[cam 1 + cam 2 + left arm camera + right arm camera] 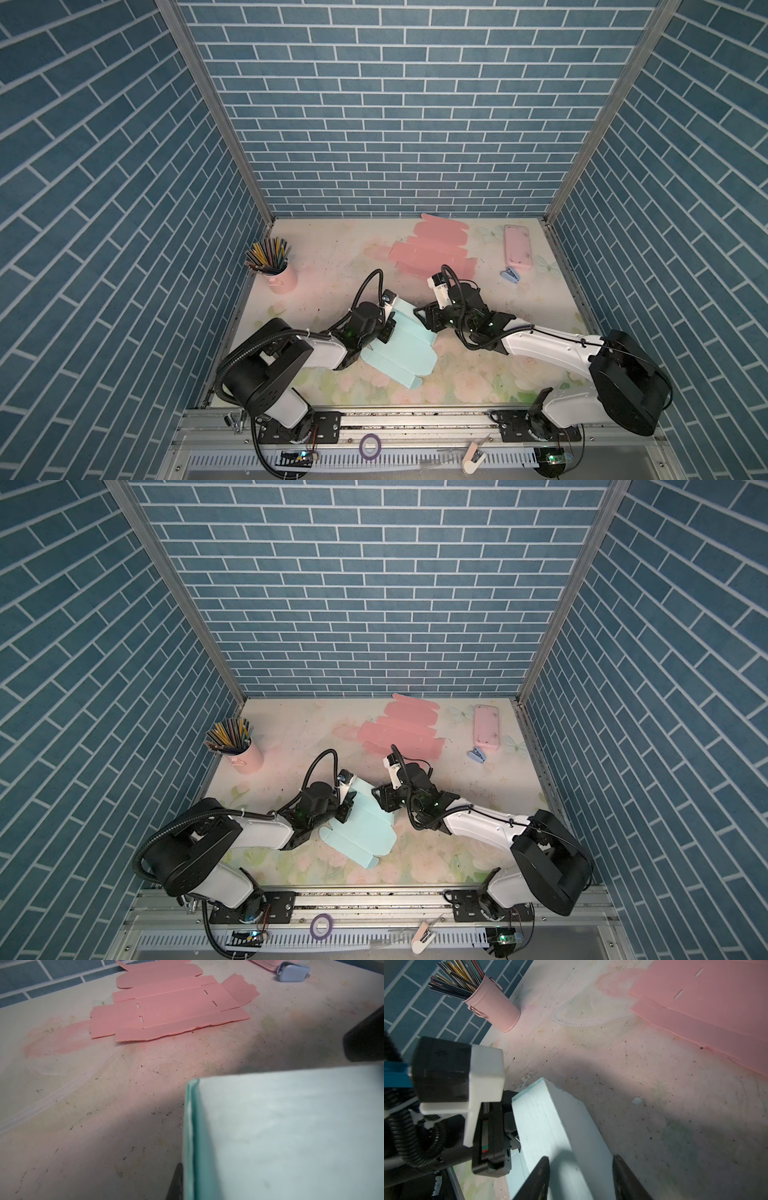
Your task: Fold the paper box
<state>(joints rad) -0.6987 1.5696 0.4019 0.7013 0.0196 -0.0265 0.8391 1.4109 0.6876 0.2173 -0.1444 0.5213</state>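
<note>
— Floral table (pixel 332 257), blue brick walls on three sides. Where is the box (pixel 399 353) against your jaws?
— Part folded. One raised wall sits pinched in your left gripper (pixel 389 326), jaws closed on its doubled edge. The flat panels trail out behind those jaws on the table. Your right gripper (pixel 581 1158) faces the left one, jaws roughly half spread, straddling the same raised end. Contact there: cannot tell.
— Handling?
— Thin card by the look of it: light, springy at the creases, easy to dent. Expect it to slide on the table unless you pin it. Take hold on the doubled edges near a crease, not mid-panel.
— Arm pose?
— Both forearms reach low over the table and converge, wrists bent so the fingers point at each other across the box. Pink sheet (pixel 432 253) lies flat well beyond the right jaws. Cup (pixel 280 272) stands well off beyond the left jaws.
</note>
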